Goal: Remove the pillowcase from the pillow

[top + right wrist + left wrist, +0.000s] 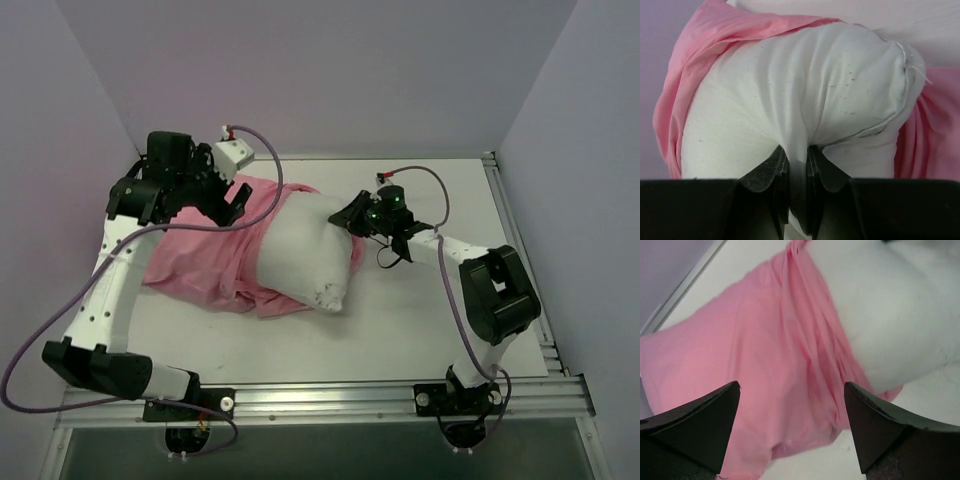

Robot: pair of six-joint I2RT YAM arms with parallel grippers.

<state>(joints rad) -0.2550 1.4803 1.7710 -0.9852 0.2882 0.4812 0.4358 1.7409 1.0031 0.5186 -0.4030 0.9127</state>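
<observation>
The pillow (305, 255) lies in the middle of the surface (420, 320). Its right part is bare and its left end sits inside the pink pillowcase (195, 262), bunched leftward. The right tool (799, 172) is clenched on a pinch of the pillow's fabric. The left tool (791, 386) hangs released over the pillowcase.

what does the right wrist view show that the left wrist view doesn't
Only the right wrist view: the right end effector shut on a pinched fold of the pillow, and the pillow's stitched corner. Only the left wrist view: the left end effector open over the pillowcase, with bare table beyond. Both: the pink pillowcase bunched against the white pillow, which is partly uncovered.
</observation>
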